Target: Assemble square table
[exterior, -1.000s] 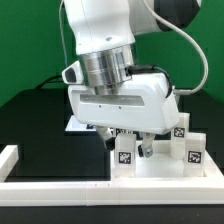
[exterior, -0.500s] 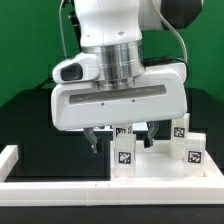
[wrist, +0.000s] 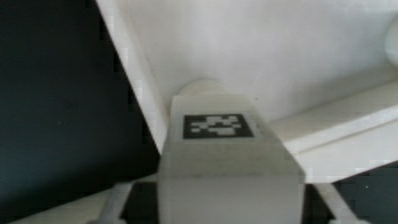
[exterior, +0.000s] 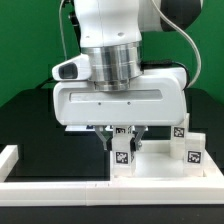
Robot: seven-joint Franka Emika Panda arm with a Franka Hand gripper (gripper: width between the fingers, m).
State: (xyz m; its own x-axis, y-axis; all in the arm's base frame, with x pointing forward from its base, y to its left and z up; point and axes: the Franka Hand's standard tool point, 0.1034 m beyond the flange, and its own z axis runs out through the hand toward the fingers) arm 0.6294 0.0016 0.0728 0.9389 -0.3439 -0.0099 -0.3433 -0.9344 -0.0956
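Note:
The white square table panel lies at the front of the exterior view's right; it also shows in the wrist view. A white tagged leg stands upright on it. My gripper hangs straight down over this leg, one finger on each side. In the wrist view the leg fills the space between the fingers. My gripper is closed on the leg. Two more tagged legs stand on the panel further to the exterior view's right.
A long white border rail runs along the front edge and another stands at the exterior view's left. The black table surface stretches to the left of the panel. A green wall is behind.
The hand has turned square to the camera and risen slightly over the leg. The fingers, earlier spread on either side of it, have now closed on it.

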